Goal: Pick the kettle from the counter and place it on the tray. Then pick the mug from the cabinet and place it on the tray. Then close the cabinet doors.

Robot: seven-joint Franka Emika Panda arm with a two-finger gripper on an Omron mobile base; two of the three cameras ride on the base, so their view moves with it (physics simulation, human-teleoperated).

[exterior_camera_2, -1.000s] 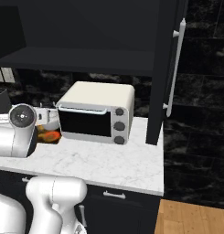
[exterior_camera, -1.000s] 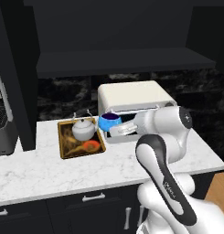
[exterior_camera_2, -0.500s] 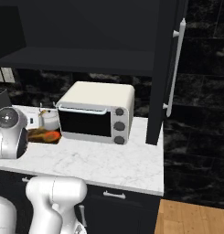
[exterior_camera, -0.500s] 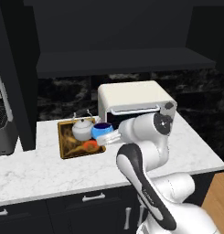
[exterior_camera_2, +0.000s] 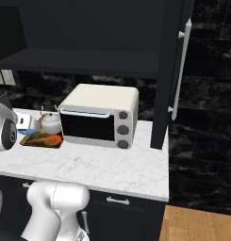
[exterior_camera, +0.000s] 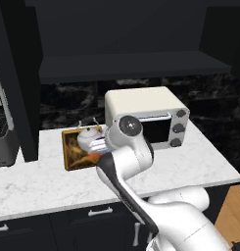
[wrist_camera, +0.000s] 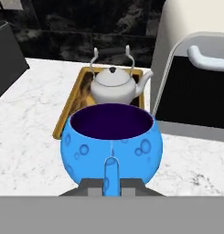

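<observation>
Fingers (wrist_camera: pixel 111 186) pinched tight on the handle of the mug (wrist_camera: pixel 111 144), bottom centre of the hand view; the handle runs straight down between the two dark tips. Mug bright blue, upright, dark mouth open to the camera, carried clear of the bench (wrist_camera: pixel 35 109). Directly beyond its rim, upper centre of the frame: the kettle (wrist_camera: pixel 116 84), already seated on the tray (wrist_camera: pixel 63 123), spout pointing right toward the toaster oven (wrist_camera: pixel 195 68). Tray's long axis runs away from the fingers. Free tray surface lies on the mug's side of the kettle. Judgement: next comes a short forward carry and descent, stopping short of the kettle.
</observation>
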